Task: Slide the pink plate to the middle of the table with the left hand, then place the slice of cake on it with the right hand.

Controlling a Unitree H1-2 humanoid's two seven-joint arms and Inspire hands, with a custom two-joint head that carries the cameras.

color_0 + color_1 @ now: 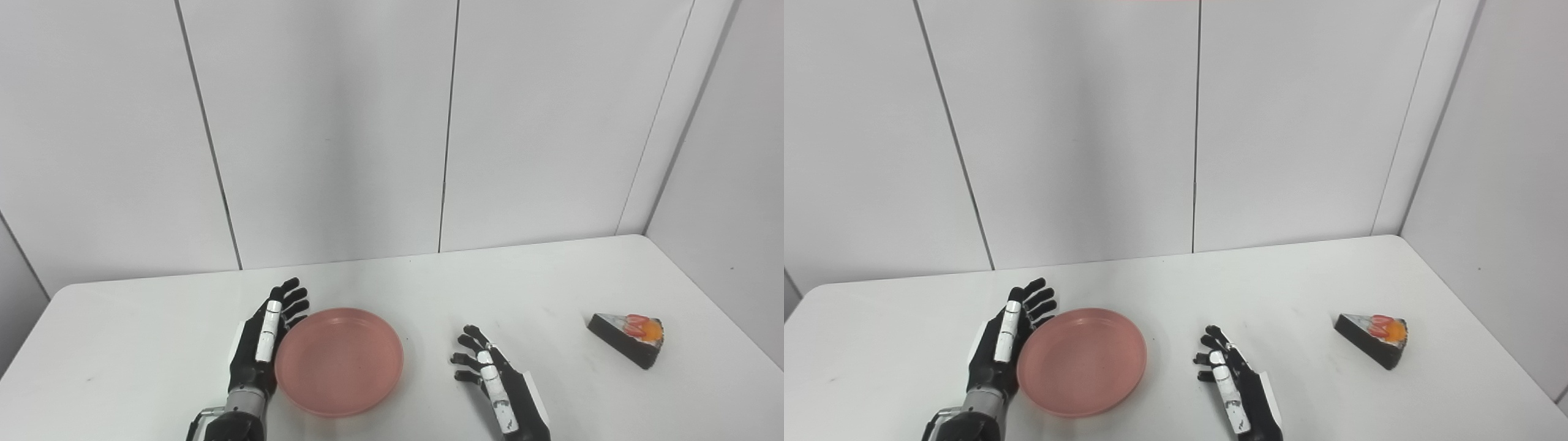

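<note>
Left hand [264, 340] is flat and released, fingers straight and a bit spread, edge-on against the left rim of the plate [339, 361]. Looks like it's touching or just beside the rim, holding nothing, basically a paddle for pushing. Right hand [490, 375] is also loose and empty, fingers apart and slightly curled, hovering or resting on the table [153, 318] to the right of the plate, well apart from the cake [628, 338].

Plate sits left of center, near the front edge. Cake slice is way over on the right side, near the wall.

My guess on handling: the plate looks like light, stiff plastic with a low raised lip, so it should slide easily on that smooth top. Push low on the rim so it doesn't tip or spin away. The cake looks like a firm toy wedge, dark sides with orange and red on top. I'd pinch it across the two long flat sides, not the pointy tip, since it's small and could squirt out.
</note>
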